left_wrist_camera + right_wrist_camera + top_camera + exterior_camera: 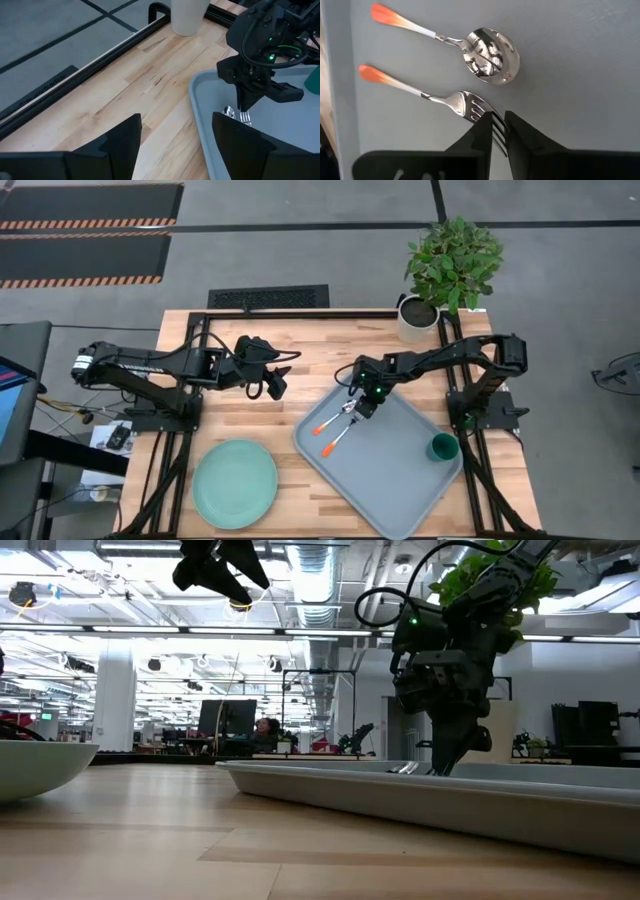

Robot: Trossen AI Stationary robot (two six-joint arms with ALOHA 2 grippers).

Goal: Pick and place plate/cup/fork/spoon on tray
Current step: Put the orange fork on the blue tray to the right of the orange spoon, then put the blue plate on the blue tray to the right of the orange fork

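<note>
Fork prongs sit loose in the right gripper, whose dark fingers are drawn narrow around the head, low over the tray. One fork and one spoon, both shiny metal with orange-tipped handles, lie side by side at the smooth grey-blue tray's 10 o'clock corner. One dark green cup stands at its 3 o'clock edge. One round mint plate rests on the wooden table, at 9 o'clock from the tray. Left gripper hangs raised, fingers wide.
</note>
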